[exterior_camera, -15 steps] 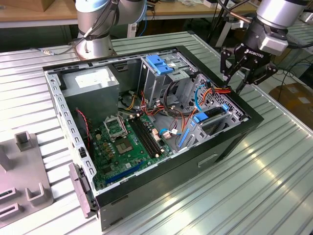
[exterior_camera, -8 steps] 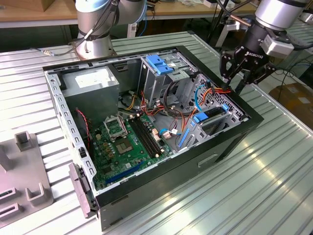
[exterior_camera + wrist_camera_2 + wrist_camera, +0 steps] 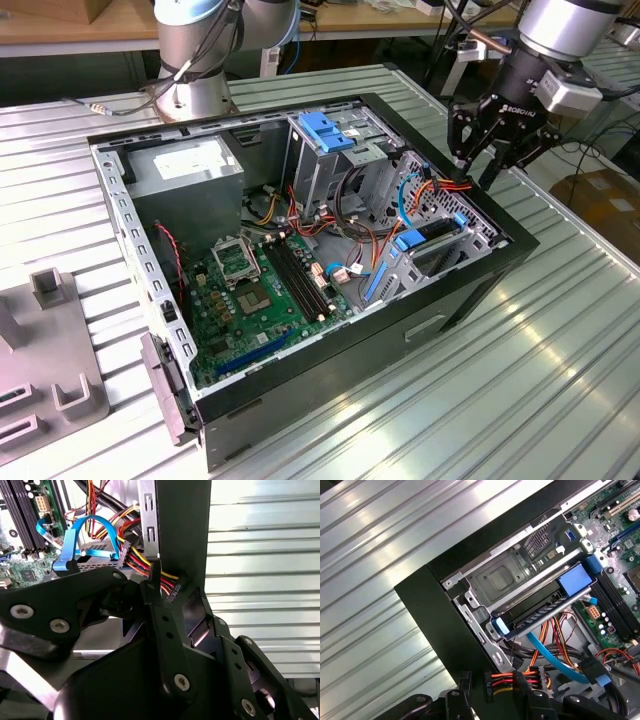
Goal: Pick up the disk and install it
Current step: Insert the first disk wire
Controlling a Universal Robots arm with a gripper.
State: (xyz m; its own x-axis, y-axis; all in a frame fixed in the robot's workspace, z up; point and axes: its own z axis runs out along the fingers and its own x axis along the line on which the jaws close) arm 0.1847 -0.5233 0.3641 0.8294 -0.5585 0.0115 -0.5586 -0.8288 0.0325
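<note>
Black gripper [image 3: 492,160] hangs above the far corner of the open PC case [image 3: 470,300] in the exterior view, on that view's right, fingers spread apart w/ nothing between them. The disk [image 3: 435,243] sits tilted in the bay by the case's near-right wall, blue frame along its edges, just below and beside the gripper, not touching. Motherboard [image 3: 255,290] lies in the case's middle; blue bracket [image 3: 325,130] tops the drive cage at the back. Ribbed metal table [image 3: 560,360] under everything.

Second wrist view: gripper fingers [image 3: 165,630] fill the foreground, gap btwn them open, a red/yellow power cable [image 3: 145,562] just past the tips.

First wrist view: disk [image 3: 540,612] seen edge-on w/ blue ends, resting slanted in its metal bay at the case corner. Blue data cable [image 3: 545,655] runs beside it; orange and red wires nearby.
</note>
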